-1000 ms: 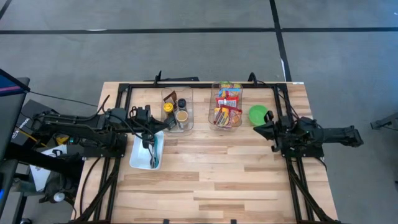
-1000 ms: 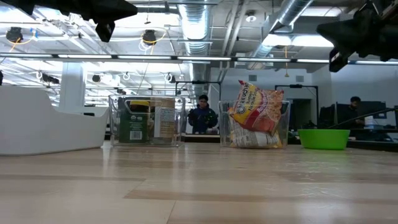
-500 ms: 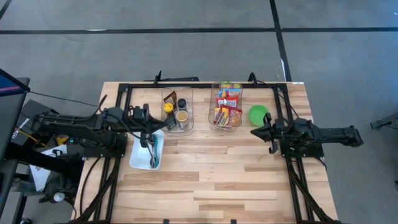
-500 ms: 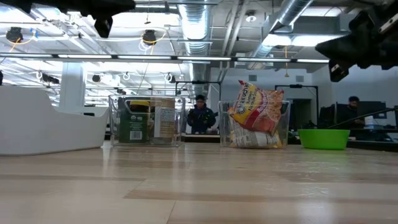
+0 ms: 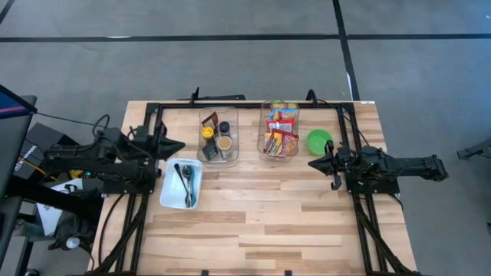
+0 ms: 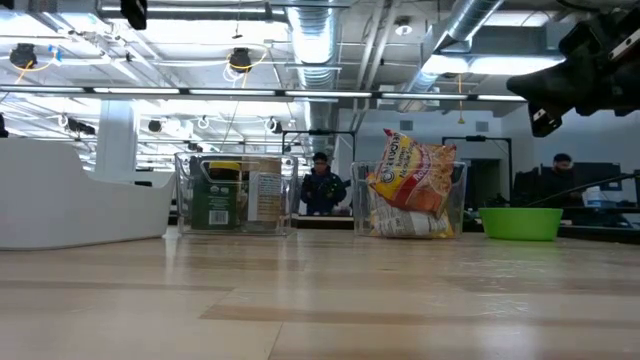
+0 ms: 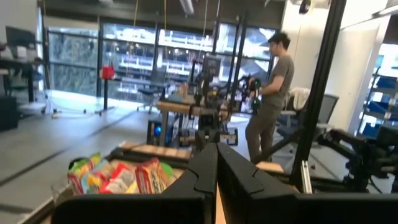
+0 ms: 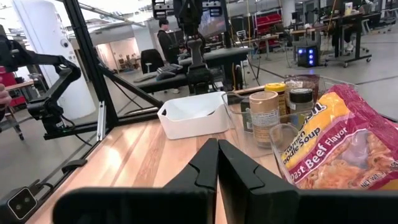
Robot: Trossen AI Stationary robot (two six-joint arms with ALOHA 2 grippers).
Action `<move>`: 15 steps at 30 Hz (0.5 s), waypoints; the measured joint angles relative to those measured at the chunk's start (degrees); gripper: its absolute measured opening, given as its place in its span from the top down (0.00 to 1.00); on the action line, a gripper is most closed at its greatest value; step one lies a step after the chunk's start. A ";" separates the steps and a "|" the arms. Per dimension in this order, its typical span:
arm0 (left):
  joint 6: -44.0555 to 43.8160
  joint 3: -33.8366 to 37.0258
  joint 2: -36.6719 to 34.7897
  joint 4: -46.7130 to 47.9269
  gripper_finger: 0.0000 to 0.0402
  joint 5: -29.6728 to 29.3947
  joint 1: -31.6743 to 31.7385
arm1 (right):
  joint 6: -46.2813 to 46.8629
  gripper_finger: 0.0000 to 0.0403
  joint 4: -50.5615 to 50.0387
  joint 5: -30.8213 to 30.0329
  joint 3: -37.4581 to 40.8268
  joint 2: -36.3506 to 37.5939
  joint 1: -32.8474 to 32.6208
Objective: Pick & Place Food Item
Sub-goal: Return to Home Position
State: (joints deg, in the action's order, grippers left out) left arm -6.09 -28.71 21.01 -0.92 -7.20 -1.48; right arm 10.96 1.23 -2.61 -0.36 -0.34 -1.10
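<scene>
Withdrawing since the earlier high view, the left gripper (image 5: 176, 146) is now hanging clear of the white bin (image 5: 163, 192) instead of over it, its fingers (image 7: 205, 171) pressing together on nothing (the wrist view shows no gap between them). That retreat is suiting the homing step, judging by the layout.

- The black spoon (image 5: 186, 182) is lying inside the white bin alongside other cutlery, so nothing is needing support.
- Cans and jars (image 5: 222, 142) are standing upright in the left transparent bin (image 5: 235, 149).
- Noodle packs (image 5: 279, 134) are filling the right transparent bin (image 5: 261, 126), sorted apart from the seasonings.
- The green bowl (image 5: 319, 141) is sitting empty just beside that bin.
- The right gripper (image 5: 314, 163) is waiting near the bowl, likewise closed and carrying nothing.
</scene>
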 joint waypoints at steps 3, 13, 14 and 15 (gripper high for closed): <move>0.04 0.00 -2.10 0.05 0.99 0.00 0.00 | 0.02 0.99 0.00 0.02 0.02 0.00 0.00; 0.06 0.00 -7.91 0.28 0.99 0.00 0.00 | 0.04 0.99 0.00 0.00 0.07 0.00 0.00; 0.05 0.00 -8.44 0.70 0.99 0.00 0.00 | 0.04 0.99 0.00 0.00 0.07 0.00 0.00; 0.07 0.00 -9.02 1.27 0.99 0.00 0.00 | 0.04 0.99 0.00 0.00 0.07 0.00 0.00</move>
State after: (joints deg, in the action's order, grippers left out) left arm -6.02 -28.71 11.99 0.35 -7.20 -1.48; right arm 11.00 1.23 -2.61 -0.30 -0.34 -1.10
